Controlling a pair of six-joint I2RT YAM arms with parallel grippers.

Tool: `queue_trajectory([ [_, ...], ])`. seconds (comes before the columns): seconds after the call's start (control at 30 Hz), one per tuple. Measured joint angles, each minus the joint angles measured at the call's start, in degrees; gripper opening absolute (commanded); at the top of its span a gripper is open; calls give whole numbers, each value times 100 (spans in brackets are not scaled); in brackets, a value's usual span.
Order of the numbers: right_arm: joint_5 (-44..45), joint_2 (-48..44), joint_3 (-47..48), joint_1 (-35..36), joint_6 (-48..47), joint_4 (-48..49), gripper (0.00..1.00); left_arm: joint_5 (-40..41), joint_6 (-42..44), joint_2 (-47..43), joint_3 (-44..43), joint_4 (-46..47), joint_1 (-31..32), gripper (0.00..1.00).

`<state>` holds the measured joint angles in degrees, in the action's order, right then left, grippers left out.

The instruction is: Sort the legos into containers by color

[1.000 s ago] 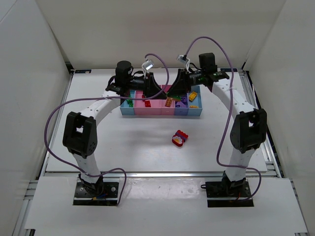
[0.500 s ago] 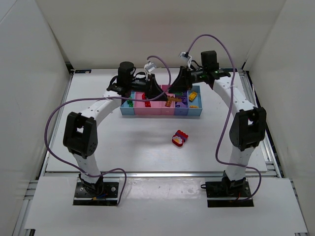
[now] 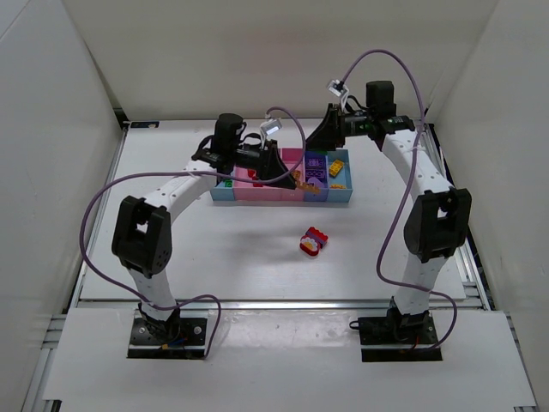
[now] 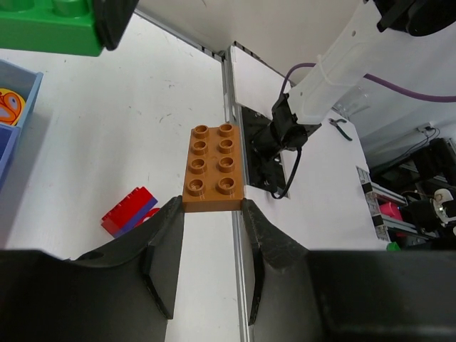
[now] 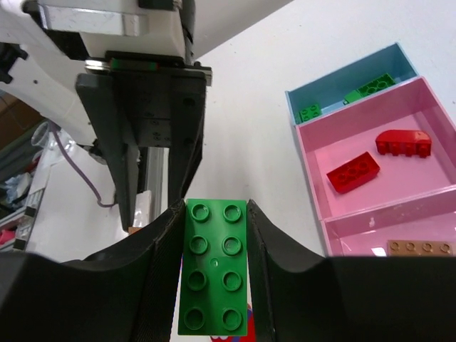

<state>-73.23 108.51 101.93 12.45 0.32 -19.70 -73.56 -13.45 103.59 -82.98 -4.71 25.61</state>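
Nearest, just right of the centre of the tabletop (image 3: 214, 249): a small clump of legos (image 3: 314, 242), mostly red with some purple, well apart from both arms. Farther back, toward the far edge: the containers (image 3: 283, 195), a joined row of shallow bins. In the leftmost blue bin (image 5: 335, 85): green bricks (image 5: 370, 87). In the wide pink bin (image 5: 427, 185) beside it: two red bricks (image 5: 353, 172). In the next pink bin along: a flat orange-brown piece (image 5: 417, 247). At the right end of the row, in the light blue bin: yellow bricks (image 3: 339, 166). Over the middle of the row: left pincer (image 4: 211, 208), clamped on an orange-brown brick (image 4: 214, 167) by one end, studs facing the wrist camera. Farthest and higher, above the row's right part: right pincer (image 5: 215, 235), closed tight on a green brick (image 5: 214, 269), held lengthwise between the jaws, studs likewise facing its camera.
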Motion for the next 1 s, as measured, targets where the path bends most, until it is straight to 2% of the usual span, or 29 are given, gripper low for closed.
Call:
queue_trajectory([
  [0.13, 273, -42, -98, -52, -243, -195, 0, 114, 103, -68, 46, -68, -22, 10],
  [0.23, 682, -201, -382, -162, -415, -367, 0, 647, 468, -260, 111, -420, -31, 10],
  [0.37, 1416, -549, -820, -232, -551, -501, 0, 2277, 1084, -570, 98, -990, 35, 10],
  [0.5, 2197, -879, -1080, -232, -601, -579, 0, 3836, 1517, -496, -315, -1628, 142, 10],
  [0.67, 2728, -1091, -1150, -227, -656, -584, 0, 5080, 1707, 24, -1047, -2100, 264, 10],
  [0.83, 2959, -1272, -1421, -229, -678, -621, 0, 5698, 1690, 535, -1370, -2444, 328, 10],
  [1.0, 3012, -1360, -1554, -256, -695, -710, 0, 5969, 1635, 1051, -1670, -2677, 341, 10],
])
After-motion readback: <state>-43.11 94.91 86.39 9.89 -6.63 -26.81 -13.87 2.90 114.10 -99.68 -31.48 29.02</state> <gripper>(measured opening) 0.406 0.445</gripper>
